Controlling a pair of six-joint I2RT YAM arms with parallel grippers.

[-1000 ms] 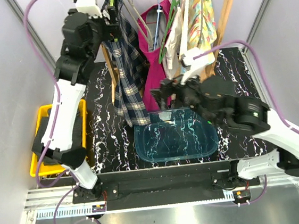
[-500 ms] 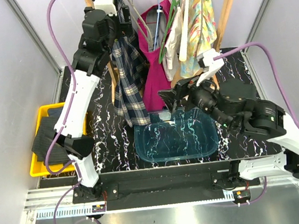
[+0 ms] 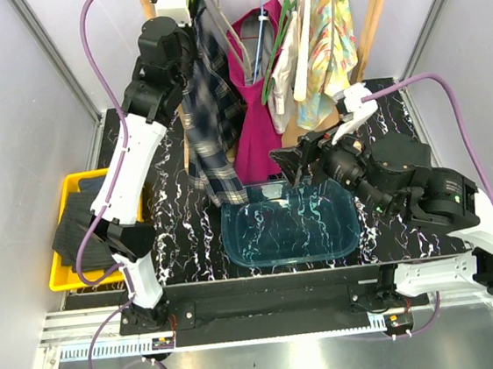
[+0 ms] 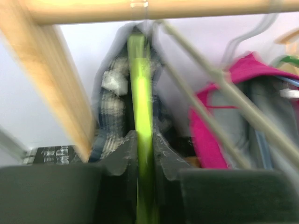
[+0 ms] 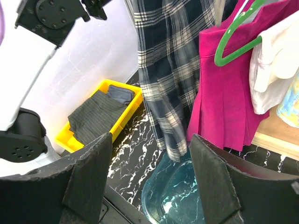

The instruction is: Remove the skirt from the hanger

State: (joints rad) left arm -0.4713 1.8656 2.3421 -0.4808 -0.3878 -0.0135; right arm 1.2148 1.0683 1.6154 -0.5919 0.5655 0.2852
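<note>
Lime-green, the hanger (image 4: 141, 116) sits pinched between the fingers of the left gripper (image 4: 142, 142) just under the wooden rail (image 4: 140, 9). The plaid skirt (image 3: 210, 127) hangs from it above the tabletop (image 3: 170, 210). The right gripper (image 5: 149, 140) faces the skirt's lower half, spread and empty. The left should hold the hanger steady while the right closes on a thick fold and draws down evenly, so the waistband slips free without tearing.
</note>
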